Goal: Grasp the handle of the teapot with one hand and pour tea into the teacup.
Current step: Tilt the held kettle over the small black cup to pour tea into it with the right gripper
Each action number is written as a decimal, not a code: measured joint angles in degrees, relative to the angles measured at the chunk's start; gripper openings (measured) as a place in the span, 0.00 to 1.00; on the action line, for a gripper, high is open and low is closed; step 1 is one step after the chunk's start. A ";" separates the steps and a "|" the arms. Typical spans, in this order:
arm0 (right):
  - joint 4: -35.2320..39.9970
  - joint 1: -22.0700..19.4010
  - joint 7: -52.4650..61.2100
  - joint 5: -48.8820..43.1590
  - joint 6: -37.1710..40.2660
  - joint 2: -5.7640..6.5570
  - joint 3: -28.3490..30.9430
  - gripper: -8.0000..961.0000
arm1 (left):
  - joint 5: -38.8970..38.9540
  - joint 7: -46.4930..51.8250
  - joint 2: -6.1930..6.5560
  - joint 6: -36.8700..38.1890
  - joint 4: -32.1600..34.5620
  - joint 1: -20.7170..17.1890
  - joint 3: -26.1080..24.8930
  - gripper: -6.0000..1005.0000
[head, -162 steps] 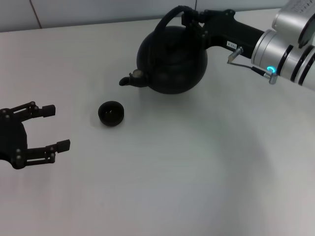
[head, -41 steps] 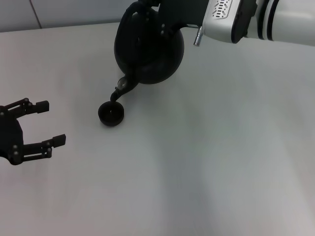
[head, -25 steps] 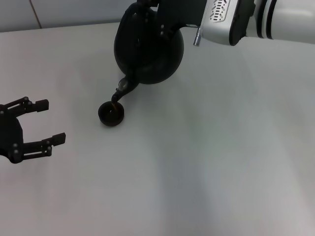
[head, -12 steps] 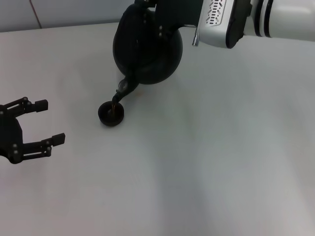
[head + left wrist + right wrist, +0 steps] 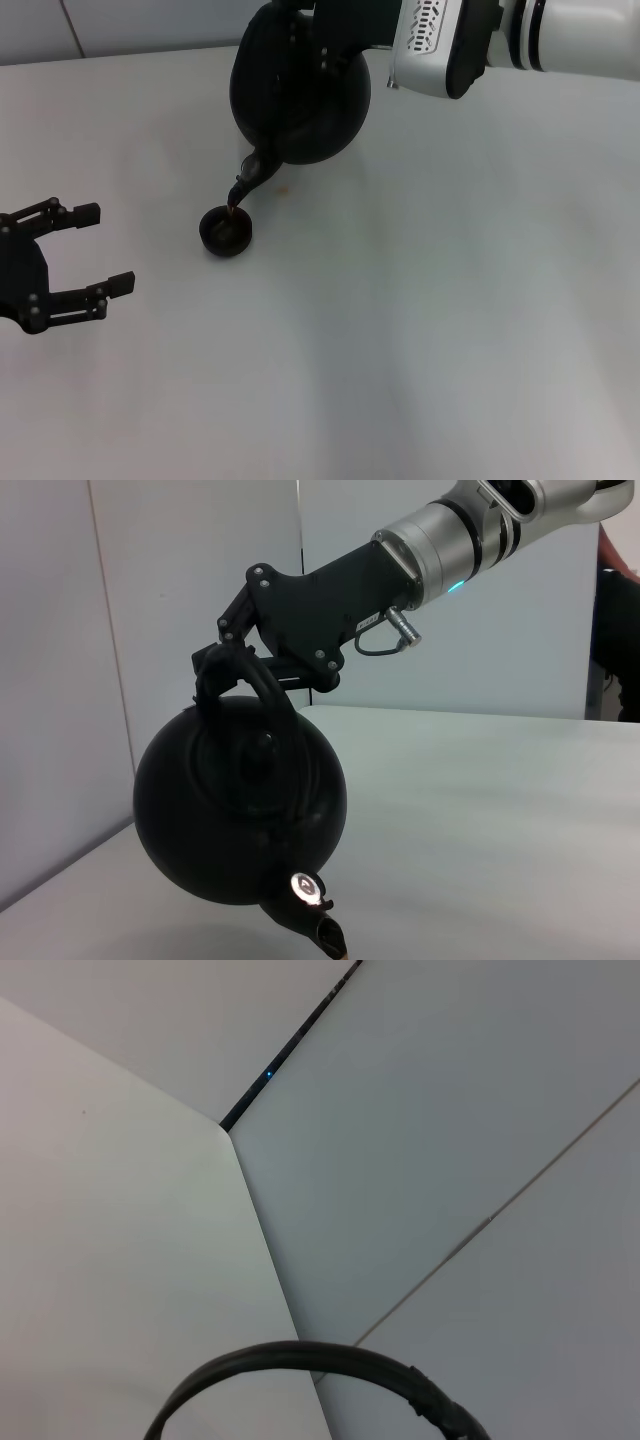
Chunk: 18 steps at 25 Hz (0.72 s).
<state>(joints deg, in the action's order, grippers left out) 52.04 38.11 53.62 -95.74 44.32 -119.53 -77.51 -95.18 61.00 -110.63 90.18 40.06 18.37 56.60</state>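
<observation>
While tipped spout-down above the white surface (image 5: 420,330), held aloft by the right end effector (image 5: 225,660), clamped on the handle (image 5: 262,688) at the top of its arch. Teapot (image 5: 300,95) hanging clear of the surface at the far middle of the head view, body tilted toward the robot's left, spout (image 5: 246,186) pointing down at the teacup (image 5: 225,231). Thin brown stream of tea running from the spout's lip into the teacup, spout tip just above the rim and not touching it. Teacup standing upright on the surface directly below, dark liquid inside. Small brownish spot on the surface just beside the spout, near the cup. Left end effector (image 5: 90,248) low at the robot's left, well apart from the teacup, fingers spread wide and holding nothing.
</observation>
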 joint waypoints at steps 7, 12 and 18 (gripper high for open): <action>0.00 -0.26 0.22 0.81 0.13 -0.03 0.14 0.10 | 0.00 -0.07 -0.05 -0.04 -0.05 0.00 0.00 0.86; -0.61 -1.66 0.52 5.20 0.50 -0.05 0.26 0.10 | 0.00 -0.09 -0.18 -0.18 0.00 0.00 0.00 0.86; -2.48 -3.43 0.53 10.90 1.20 -0.08 0.05 0.10 | 0.00 -0.09 -0.36 -0.18 0.11 0.00 0.00 0.86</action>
<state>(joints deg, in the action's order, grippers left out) 49.55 34.68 54.14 -84.84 45.52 -119.61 -77.46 -95.18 60.90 -110.99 89.99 40.17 18.37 56.60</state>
